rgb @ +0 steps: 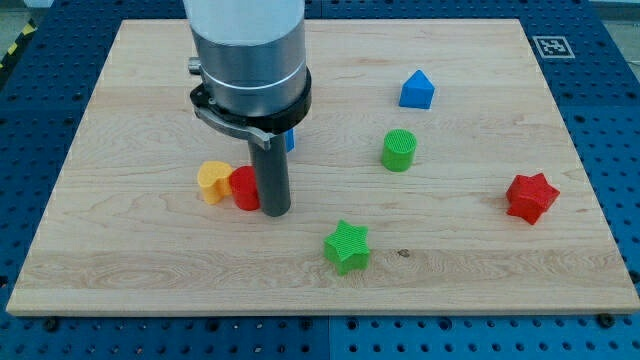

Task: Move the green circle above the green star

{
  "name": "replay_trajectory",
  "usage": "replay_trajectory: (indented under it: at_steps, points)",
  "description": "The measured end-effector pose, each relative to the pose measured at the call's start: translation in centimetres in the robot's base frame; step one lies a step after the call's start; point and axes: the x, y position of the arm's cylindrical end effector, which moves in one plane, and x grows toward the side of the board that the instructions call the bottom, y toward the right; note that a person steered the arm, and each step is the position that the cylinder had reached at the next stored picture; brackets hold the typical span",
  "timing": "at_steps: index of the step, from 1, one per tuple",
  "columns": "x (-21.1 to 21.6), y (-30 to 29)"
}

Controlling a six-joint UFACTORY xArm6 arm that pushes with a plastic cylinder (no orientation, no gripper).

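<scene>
- Wooden board on a blue perforated bench; 1 arm, no gripper, nothing held – just a dark rod that pushes.
- my tip is down on the board at the view's left-centre, touching or just beside the red circle's right edge; contact too close to call.
- red circle sits just left of the rod, pressed up against the orange heart on its left.
- green circle, upright cylinder, right of centre, well apart from my tip, nothing touching it.
- green star lies toward the view's bottom, below and left of the green circle, so the circle is higher up the view but offset to the right, not straight above.
- my tip is up and left of the green star, clear gap between them.
- blue block, house-like shape, above the green circle near the view's top.
- A 2nd blue block mostly hidden behind the arm's grey cylinder; shape unreadable.
- red star far right, alone.
- Fiducial tag at the board's top-right corner.
</scene>
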Motion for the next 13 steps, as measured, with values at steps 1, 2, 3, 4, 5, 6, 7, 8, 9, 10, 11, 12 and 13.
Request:
replay_trajectory:
  at_steps: [1,2,3,4,5,6,7,8,9,10,11,12,13]
  points:
    - [-1.8,1.0]
    - [-6.6,1.5]
    - [-10.8,1.7]
    - [-12.4,4.1]
    - [-12.4,10.4]
    - [-12.1,14.7]
    - [-10.9,15.0]
    - [-9.2,15.0]
    - [-7.6,15.0]
    - [-5.7,15.4]
    - [-4.6,15.4]
    - [-4.1,15.4]
    - [-3.5,15.4]
